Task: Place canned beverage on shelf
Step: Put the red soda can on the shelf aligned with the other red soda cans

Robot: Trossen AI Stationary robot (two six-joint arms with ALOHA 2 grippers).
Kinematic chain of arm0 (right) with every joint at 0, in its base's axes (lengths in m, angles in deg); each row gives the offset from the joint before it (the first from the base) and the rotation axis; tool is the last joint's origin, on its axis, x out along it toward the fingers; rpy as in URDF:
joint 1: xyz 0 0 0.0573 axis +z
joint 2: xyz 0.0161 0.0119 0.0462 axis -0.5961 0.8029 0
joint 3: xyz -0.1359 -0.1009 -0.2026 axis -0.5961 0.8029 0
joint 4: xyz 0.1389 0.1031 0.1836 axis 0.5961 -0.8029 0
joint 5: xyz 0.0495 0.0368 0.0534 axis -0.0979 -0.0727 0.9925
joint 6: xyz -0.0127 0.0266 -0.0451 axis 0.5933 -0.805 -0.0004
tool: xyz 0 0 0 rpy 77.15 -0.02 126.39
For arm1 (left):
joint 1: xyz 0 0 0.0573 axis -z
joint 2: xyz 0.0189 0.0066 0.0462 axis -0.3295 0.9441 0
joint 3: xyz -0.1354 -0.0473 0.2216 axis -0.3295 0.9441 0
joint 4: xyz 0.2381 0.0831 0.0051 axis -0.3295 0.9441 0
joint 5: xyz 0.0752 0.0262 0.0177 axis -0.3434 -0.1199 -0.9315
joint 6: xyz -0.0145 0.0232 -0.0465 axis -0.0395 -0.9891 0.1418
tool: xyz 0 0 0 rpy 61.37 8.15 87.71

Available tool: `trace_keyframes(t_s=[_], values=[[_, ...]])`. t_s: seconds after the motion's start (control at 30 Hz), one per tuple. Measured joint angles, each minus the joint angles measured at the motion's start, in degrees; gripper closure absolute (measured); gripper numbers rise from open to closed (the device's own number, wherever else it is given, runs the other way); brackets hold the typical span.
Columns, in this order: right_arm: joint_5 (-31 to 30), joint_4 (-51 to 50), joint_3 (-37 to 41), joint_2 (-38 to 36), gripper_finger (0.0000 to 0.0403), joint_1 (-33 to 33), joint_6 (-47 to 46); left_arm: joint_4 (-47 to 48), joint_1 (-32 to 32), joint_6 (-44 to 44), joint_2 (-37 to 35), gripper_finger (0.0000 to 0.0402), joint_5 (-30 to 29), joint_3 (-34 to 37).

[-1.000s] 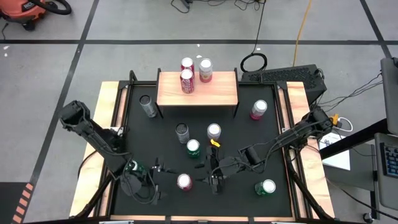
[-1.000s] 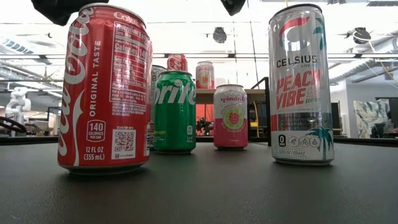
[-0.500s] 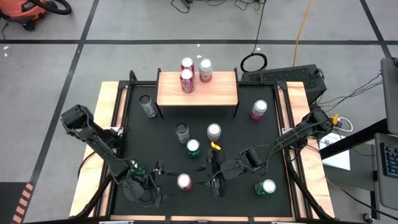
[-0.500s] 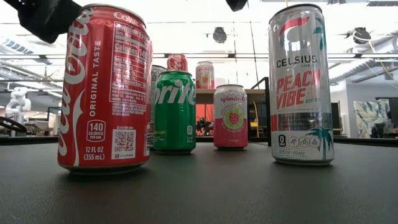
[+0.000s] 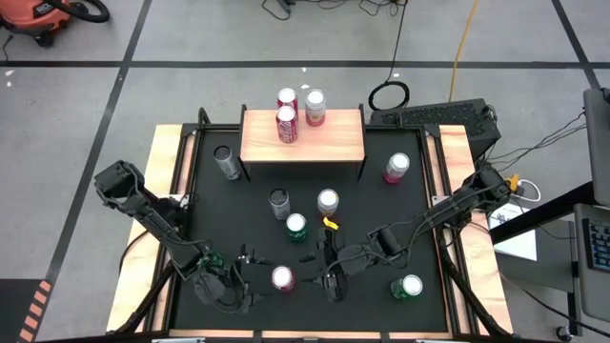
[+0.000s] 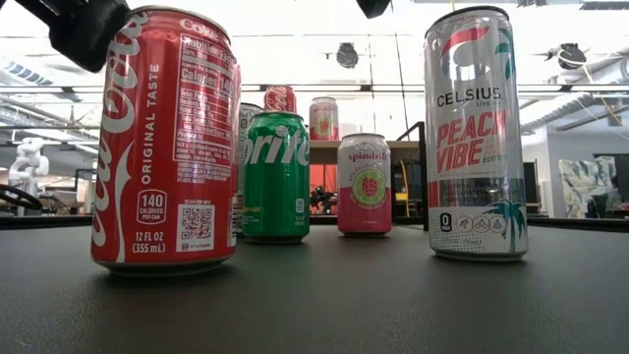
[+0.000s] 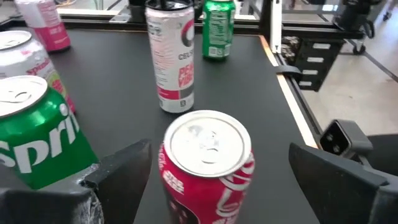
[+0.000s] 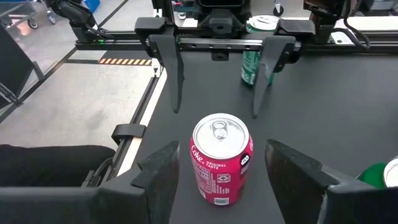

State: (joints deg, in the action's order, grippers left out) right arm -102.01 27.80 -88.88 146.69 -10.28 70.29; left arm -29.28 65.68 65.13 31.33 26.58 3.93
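A red Coca-Cola can [image 5: 282, 277] stands upright on the black mat near the table's near edge. My left gripper [image 5: 250, 277] is open just left of it; in the left wrist view the can [image 7: 208, 168] shows between the spread fingers with gaps on both sides. My right gripper [image 5: 320, 273] is open just right of it, its fingers on either side of the can [image 8: 221, 158] without touching. The wood-topped shelf [image 5: 329, 143] stands at the far side, with three cans around its middle.
Other upright cans stand on the mat: a green Sprite [image 5: 296, 227], a white one [image 5: 328, 201], two grey ones [image 5: 279, 203] [image 5: 227, 162], a pink one [image 5: 396, 168] and a green one [image 5: 410, 287]. A tall Celsius can [image 6: 477, 133] shows in the low view.
My left gripper has moved toward the table's right edge, closer to the Coca-Cola can, staying open. The can has stayed in place.
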Motion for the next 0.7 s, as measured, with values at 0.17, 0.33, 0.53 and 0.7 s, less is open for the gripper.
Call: trace_keyframes(t_s=[0.17,0.33,0.53,0.7], values=[[0.0,-0.32,0.0,0.0,0.019,0.02,0.0,0.5,-0.13,1.5,0.0,0.0022,-0.05,0.0],[0.0,-0.46,0.0,0.02,0.019,0.02,0.0,1.65,0.58,3.3,-0.02,0.0022,-0.05,0.0],[0.0,-0.46,0.0,0.02,0.019,0.02,0.03,3.02,0.45,4.67,-0.02,0.0022,-1.91,0.01],[0.02,-0.44,0.0,0.02,0.019,0.03,0.03,1.76,-0.2,5.15,0.8,0.0022,-1.74,0.0]])
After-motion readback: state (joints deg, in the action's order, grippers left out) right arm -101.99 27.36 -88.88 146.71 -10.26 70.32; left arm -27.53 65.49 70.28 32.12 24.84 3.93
